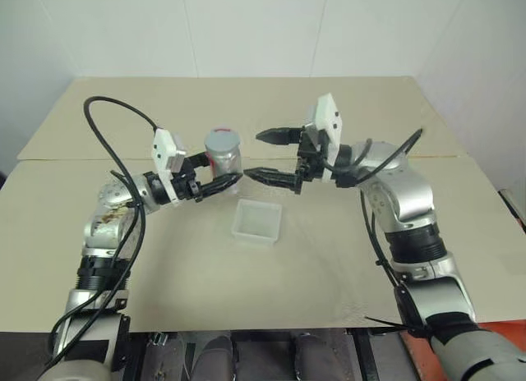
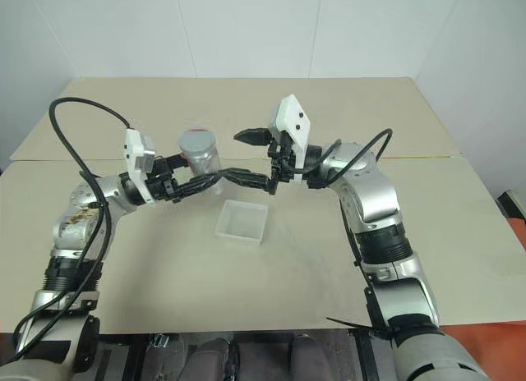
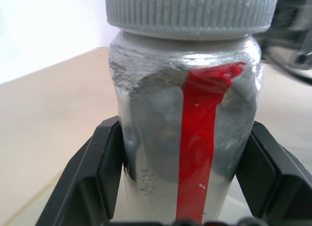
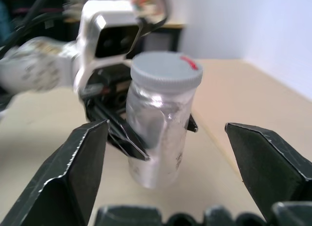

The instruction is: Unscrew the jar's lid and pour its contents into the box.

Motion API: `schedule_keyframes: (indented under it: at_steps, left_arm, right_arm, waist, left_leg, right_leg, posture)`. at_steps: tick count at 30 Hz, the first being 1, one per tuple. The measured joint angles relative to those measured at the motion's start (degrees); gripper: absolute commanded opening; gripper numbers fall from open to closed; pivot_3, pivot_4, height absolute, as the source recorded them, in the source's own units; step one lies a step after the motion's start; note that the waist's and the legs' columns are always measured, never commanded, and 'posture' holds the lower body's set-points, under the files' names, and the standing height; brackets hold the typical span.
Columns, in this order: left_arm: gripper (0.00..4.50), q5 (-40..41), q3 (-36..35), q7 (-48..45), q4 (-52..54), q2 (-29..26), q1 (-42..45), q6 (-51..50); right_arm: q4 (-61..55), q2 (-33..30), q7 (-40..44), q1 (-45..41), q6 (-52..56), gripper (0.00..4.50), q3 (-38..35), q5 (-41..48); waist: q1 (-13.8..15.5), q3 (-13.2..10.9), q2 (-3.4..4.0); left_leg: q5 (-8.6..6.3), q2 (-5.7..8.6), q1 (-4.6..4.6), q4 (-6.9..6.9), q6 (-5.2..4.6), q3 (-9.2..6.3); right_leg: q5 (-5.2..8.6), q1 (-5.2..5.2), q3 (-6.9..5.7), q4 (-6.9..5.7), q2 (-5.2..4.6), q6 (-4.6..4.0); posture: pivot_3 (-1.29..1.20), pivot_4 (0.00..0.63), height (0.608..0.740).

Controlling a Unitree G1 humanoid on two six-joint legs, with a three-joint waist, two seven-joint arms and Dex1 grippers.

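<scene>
The table lay bare apart from the box, a shallow square tray that sat on its surface just below and in front of the jar. The right tool stood spread wide and grasping nothing, pointing sideways at the jar with its fingers side by side at about the same height, one toward the back and the other toward the front, neither touching it. The left tool was clenched around the jar, its two black fingers pressed against the lower part of the body on either side of the red stripe, holding it upright above the table, just behind the box. The lid was on the jar, its ribbed edge seated all round, so by my reading the unscrewing had not begun. The contents could not be made out through the silvery wall. The main risk from here looked to be the grip: the left tool held the jar low, so when the right tool closed on the lid and twisted, the jar could turn or tip between the fingers instead of the lid loosening. The right tool might also close too low and catch the jar's shoulder, or knock the jar out of line with the box.
</scene>
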State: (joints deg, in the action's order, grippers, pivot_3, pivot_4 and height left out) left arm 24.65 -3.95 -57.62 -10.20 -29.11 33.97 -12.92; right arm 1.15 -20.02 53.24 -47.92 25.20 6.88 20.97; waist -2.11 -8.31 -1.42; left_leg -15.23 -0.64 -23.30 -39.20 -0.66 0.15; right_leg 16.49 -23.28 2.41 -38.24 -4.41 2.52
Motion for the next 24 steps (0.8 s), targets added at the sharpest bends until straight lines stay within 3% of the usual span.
schedule_keyframes:
  at_steps: [6,11,24]
  left_arm:
    - [2.90,-4.38,0.41,6.37,-5.10,3.12,3.19,1.33]
    - [2.90,-5.23,0.66,7.96,-6.44,4.88,4.16,1.75]
    - [2.90,-5.56,1.55,8.69,-6.11,6.33,4.16,1.70]
  right_arm:
    - [-4.85,3.58,-14.07,-0.67,6.43,4.44,-0.20,-4.35]
    - [-5.63,6.79,-20.17,-2.28,10.00,4.44,1.38,-6.41]
    - [-4.89,11.96,-25.27,-5.39,12.35,4.44,3.69,-8.66]
  waist:
    - [-0.01,0.00,0.00]
    - [-0.19,0.00,0.00]
    - [-0.36,0.00,0.00]
  left_leg:
    - [0.00,0.03,-0.01,0.00,0.00,0.00]
    - [0.01,0.05,-0.01,0.00,0.01,0.00]
    - [0.03,0.18,0.00,0.00,0.05,-0.02]
  right_leg:
    - [0.00,-0.02,0.00,-0.05,0.00,0.00]
    - [0.00,-0.04,0.00,-0.07,0.00,0.00]
    - [0.00,-0.06,-0.01,-0.14,0.00,0.00]
  posture:
    - [0.00,0.150,0.740]
    - [0.00,0.150,0.740]
    - [0.00,0.150,0.740]
